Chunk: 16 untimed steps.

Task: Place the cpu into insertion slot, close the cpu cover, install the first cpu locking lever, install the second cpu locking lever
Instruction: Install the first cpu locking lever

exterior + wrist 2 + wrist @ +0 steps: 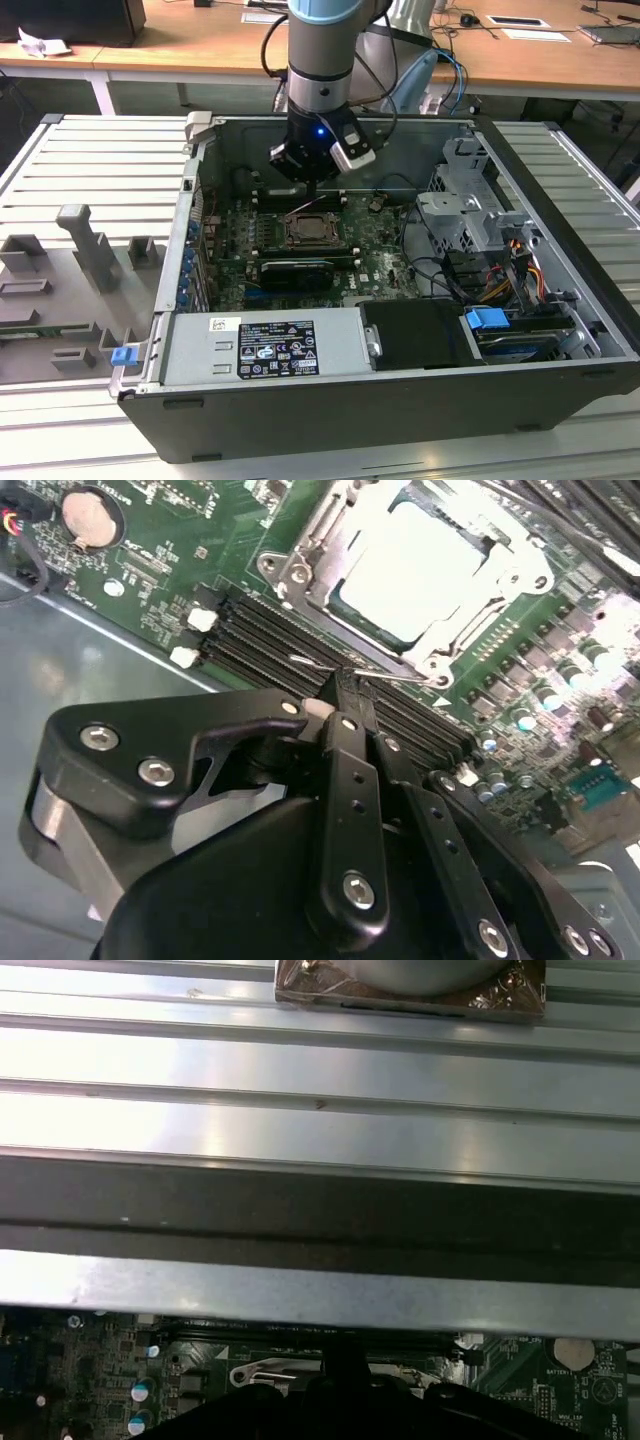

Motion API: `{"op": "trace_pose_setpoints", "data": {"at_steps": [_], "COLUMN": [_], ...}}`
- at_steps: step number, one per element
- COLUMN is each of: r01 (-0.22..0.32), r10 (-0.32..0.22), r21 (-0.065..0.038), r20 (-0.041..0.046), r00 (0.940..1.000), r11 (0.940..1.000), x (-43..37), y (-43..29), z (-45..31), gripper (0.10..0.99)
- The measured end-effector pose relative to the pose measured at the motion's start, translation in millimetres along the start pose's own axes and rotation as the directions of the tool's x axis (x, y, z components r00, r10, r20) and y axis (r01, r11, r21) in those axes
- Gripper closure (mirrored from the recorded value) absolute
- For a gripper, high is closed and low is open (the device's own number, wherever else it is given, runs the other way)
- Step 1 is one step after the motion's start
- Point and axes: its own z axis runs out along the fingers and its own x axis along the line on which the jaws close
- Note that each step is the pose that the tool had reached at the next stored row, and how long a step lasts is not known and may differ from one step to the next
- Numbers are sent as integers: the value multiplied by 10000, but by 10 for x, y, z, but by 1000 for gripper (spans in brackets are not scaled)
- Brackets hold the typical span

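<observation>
One gripper [345, 695], fingers pinched together on a thin wire lever [385, 675], just short of the slot [420, 570] with chip [415, 565] seated. Risk: slipping off, springing back against memory slots [270, 640] underneath.

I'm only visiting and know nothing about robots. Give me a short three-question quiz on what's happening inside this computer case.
1. True or false: the cpu already lies in the insertion slot.
2. Multiple choice: the gripper is (A) above the memory slots beside the socket, (B) over the power supply, (C) outside the case.
3. Fill in: the thin wire by the fingertips is a locking ____.

Key: 1 true; 2 A; 3 lever.
</observation>
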Motion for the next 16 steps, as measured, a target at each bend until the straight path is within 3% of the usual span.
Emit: {"op": "trace_pose_setpoints", "data": {"at_steps": [3,16], "r01": [-1,148], "r10": [1,-148], "r21": [-57,-35], "r20": [4,-18], "r00": [10000,9999], "r11": [10000,9999], "x": [-2,-81], "y": [-4,-37], "z": [30,115], "gripper": [980,980]}}
